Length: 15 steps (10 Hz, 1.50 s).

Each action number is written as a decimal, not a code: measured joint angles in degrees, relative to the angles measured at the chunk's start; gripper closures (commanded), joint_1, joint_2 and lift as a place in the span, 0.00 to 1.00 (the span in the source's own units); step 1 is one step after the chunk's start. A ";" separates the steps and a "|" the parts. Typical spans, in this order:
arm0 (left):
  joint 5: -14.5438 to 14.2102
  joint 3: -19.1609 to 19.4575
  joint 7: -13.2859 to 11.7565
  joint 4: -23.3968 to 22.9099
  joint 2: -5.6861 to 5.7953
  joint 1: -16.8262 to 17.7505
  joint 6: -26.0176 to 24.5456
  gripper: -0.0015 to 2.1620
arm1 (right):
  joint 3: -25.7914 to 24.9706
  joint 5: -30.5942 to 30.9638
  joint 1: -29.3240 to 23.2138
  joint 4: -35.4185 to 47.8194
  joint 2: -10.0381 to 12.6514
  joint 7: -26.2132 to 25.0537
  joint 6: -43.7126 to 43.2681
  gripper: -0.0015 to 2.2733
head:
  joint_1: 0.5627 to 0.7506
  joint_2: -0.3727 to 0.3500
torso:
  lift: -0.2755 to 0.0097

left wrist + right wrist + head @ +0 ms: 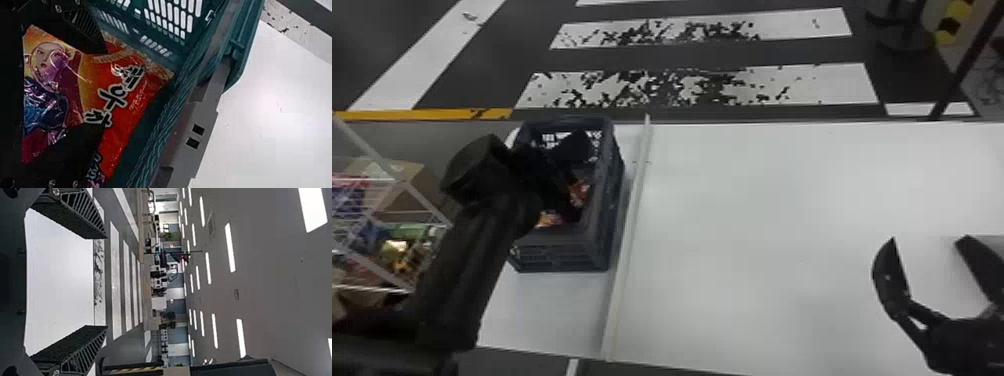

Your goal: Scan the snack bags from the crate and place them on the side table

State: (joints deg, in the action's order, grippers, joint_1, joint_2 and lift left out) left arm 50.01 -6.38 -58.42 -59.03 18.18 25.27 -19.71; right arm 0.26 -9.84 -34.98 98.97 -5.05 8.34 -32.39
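A glossy, crinkled snack bag (129,117), orange-red with an illustrated figure in purple and blue, lay inside the slotted, hard plastic crate (599,240), between the parted, ribbed fingers of the left pincer (552,162). The boxy crate stood on smooth white tabletop (757,200) beside a pale raised strip (627,240), while well apart, above the tabletop, the right pincer (927,240) gaped with nothing in its grasp.
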 measured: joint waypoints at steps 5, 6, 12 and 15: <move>-0.91 -0.25 -1.03 8.80 -1.57 3.37 1.10 0.92 | 0.00 -1.47 0.27 -0.71 -0.48 1.07 -0.16 0.03 | 0.70 0.70 | 0.63; -1.63 1.73 -1.03 8.23 -1.56 3.31 1.08 0.99 | 0.00 -1.49 0.27 -0.72 -0.48 1.06 -0.24 0.03 | 0.70 0.71 | 0.63; -18.50 17.41 -10.58 -1.05 1.13 -0.47 1.14 0.99 | 0.08 -1.84 -0.08 -0.72 -0.22 1.06 -0.53 0.03 | 0.70 0.74 | 0.63; -25.05 22.03 -12.96 -2.97 3.60 -1.68 1.03 0.99 | 0.33 -1.85 -0.03 -0.70 -0.11 1.02 -0.27 0.03 | 0.70 0.78 | 0.63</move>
State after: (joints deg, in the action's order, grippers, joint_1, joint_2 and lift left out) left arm 24.96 15.66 -71.38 -62.01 21.78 23.59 -18.68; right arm 0.59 -11.69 -35.01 98.26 -5.16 9.36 -32.66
